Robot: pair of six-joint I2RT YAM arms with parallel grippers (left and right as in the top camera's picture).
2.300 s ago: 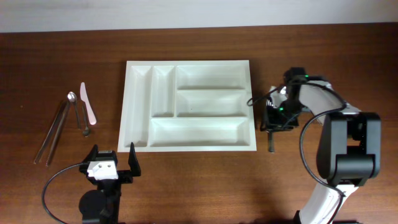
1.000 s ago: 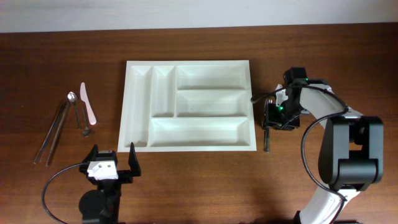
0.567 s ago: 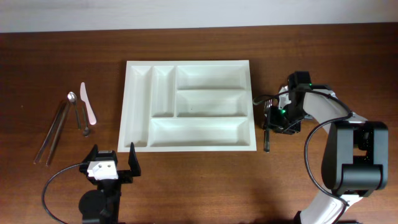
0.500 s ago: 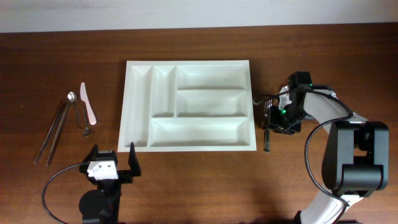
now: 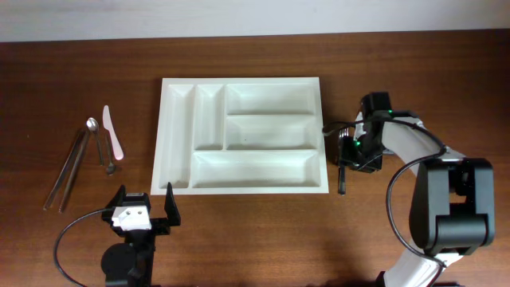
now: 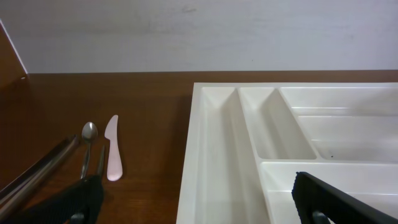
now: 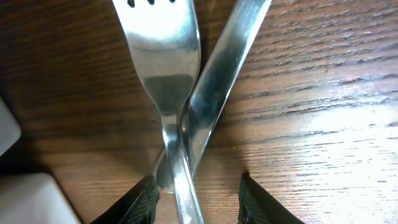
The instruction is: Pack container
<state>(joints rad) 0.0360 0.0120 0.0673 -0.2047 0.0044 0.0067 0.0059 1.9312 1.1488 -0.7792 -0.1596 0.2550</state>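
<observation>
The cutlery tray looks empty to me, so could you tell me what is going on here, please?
The container holds nothing yet. The right gripper is down at the table just right of it, open, its fingers either side of the handle of a fork that crosses a second metal utensil; no grip is made. The left gripper is open at the front edge, holding nothing. A spoon, pink knife and tongs lie left of the container.

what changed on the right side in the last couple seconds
The right arm shifted slightly, and its tool now straddles the crossed fork and second utensil, not yet gripping. The dark handle slid a little toward the tray. The left tool, the tray and the left-side cutlery stayed put.
</observation>
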